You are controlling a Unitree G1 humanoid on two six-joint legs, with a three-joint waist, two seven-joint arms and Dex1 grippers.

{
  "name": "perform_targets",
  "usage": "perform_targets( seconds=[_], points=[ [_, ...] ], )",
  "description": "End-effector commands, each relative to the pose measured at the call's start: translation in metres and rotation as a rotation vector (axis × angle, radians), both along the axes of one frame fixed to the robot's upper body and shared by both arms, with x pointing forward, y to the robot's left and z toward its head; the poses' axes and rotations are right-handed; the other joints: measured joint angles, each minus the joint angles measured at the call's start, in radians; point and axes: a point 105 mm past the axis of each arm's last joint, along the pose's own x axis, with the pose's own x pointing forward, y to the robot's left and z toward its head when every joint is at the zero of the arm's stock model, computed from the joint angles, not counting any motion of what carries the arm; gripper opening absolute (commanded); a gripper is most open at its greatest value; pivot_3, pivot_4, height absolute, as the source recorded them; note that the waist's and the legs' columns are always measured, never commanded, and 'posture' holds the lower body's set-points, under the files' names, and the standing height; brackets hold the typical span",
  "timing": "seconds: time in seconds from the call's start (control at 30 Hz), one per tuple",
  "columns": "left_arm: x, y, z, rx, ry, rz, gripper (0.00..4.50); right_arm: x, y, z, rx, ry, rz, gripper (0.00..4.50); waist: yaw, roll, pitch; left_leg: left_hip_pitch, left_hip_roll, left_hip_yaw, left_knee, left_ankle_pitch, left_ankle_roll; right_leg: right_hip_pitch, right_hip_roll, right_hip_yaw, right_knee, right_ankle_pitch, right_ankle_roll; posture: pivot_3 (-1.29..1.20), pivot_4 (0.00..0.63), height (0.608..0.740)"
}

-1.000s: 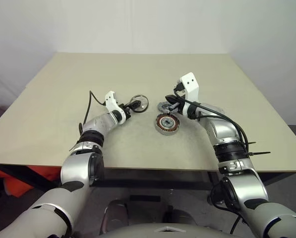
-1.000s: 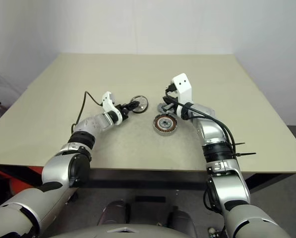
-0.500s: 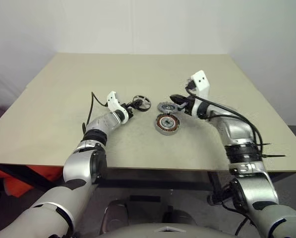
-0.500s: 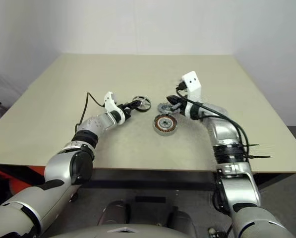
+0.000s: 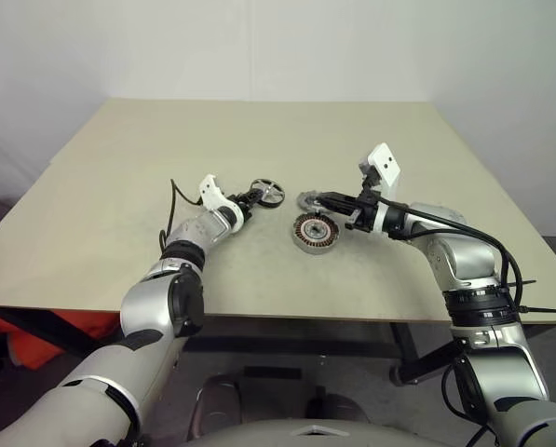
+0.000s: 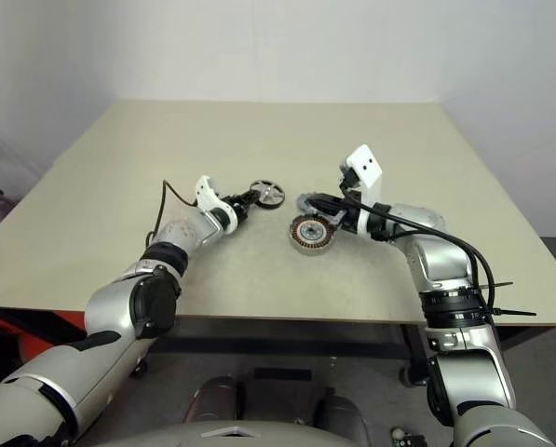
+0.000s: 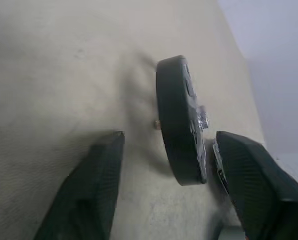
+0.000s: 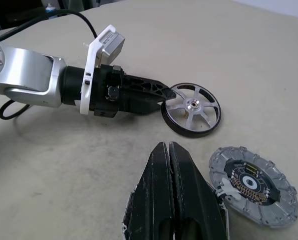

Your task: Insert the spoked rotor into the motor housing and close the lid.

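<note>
The shiny spoked rotor [image 5: 266,193] sits on the table left of centre. My left gripper [image 5: 256,196] is open, and in the left wrist view the rotor [image 7: 181,120] stands edge-on between its two fingers [image 7: 96,185], with a gap on each side. The motor housing [image 5: 314,232], a dark ring with copper windings, lies nearer to me. The notched grey lid [image 8: 251,185] lies just behind the housing. My right gripper [image 8: 164,147] is shut and empty. It hovers over the housing's far edge and points left towards the rotor [image 8: 191,116].
The beige table [image 5: 259,130] stretches far beyond and to both sides of the parts. A black cable loops from my left wrist [image 5: 173,200] above the table.
My right arm has drawn back towards the right, its shut gripper now lying level over the housing and lid. The left gripper's jaws have narrowed around the rotor.
</note>
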Motion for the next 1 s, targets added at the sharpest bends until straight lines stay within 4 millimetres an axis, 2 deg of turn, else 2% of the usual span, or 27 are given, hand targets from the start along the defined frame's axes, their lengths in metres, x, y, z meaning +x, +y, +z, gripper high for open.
perform_targets(
  seconds=[0.03,0.2,0.4,0.53,1.0],
  points=[
    [0.006,-0.008,0.015,-0.022,-0.028,0.0,3.27,-0.003,0.006,0.014,0.005,-0.06,0.028,0.0,-0.001,0.0,0.0,0.0,0.0,0.0,0.0,0.0,0.001,0.0,0.0,0.0,-0.001,0.0,0.0,0.0,0.0,0.74],
    [0.007,-0.017,0.022,-0.034,-0.048,-0.029,3.27,-0.002,0.008,0.013,-0.003,-0.061,0.028,0.0,-0.002,0.0,0.0,-0.002,0.0,-0.002,0.0,-0.002,0.003,0.0,0.0,0.0,-0.004,0.0,0.0,0.0,0.0,0.74],
    [0.006,-0.022,0.02,-0.01,-0.043,-0.038,3.27,0.0,0.007,0.013,-0.003,-0.065,0.012,0.0,-0.003,0.0,0.0,-0.002,0.0,-0.002,-0.001,-0.002,0.004,0.0,0.0,0.0,-0.006,0.0,0.0,0.0,0.0,0.74],
    [0.006,-0.02,0.018,-0.005,-0.035,-0.029,2.41,0.002,0.006,0.014,-0.001,-0.069,-0.005,0.0,-0.003,0.0,0.0,-0.002,0.0,-0.003,-0.001,-0.003,0.005,0.0,0.0,0.0,-0.006,0.0,0.0,0.0,0.0,0.74],
    [0.006,-0.011,0.011,-0.03,-0.008,0.024,2.41,0.007,0.005,0.017,0.004,-0.084,-0.04,0.0,-0.003,0.0,0.0,-0.002,0.0,-0.007,-0.001,-0.003,0.004,0.0,0.0,0.0,-0.006,0.0,0.001,0.0,0.0,0.74]
  ],
)
